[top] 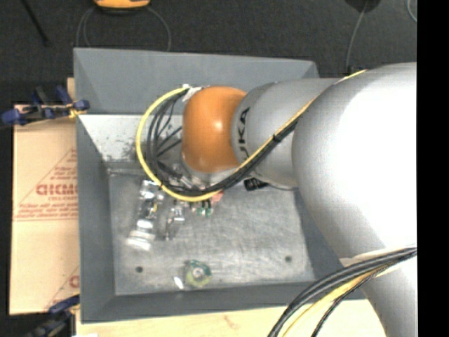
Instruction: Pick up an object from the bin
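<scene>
The silver arm comes in from the right and bends downward, its orange wrist cover facing left (a yellow cable loops round it, with black ones inside).

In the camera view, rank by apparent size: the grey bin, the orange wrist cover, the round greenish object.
Largest: grey bin. Then orange wrist cover, enlarged by nearness to the camera. Smallest: round greenish object.
</scene>
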Available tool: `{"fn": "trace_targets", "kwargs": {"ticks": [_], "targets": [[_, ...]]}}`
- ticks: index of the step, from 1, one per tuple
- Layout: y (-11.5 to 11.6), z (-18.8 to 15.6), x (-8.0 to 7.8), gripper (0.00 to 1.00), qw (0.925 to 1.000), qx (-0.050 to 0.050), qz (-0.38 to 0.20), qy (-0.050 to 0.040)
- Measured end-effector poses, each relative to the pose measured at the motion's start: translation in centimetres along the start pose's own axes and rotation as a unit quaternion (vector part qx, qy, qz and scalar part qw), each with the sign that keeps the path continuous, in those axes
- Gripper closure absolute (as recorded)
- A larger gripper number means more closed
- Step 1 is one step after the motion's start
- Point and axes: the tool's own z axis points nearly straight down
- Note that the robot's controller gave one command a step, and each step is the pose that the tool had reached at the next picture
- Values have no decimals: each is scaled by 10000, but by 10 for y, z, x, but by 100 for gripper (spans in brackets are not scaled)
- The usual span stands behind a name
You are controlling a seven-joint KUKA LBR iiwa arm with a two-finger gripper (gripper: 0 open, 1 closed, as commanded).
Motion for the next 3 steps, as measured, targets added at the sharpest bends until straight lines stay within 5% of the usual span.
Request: {"fn": "trace_targets", "kwargs": {"ticks": [1, 2, 3], "targets": [[51, 3, -4, 0, 9861, 18, -1663, -16], [51, 3, -3, 100, 9863, 10, -1652, -6], [50, 4, -3, 0, 9864, 17, -1646, -2]]}}
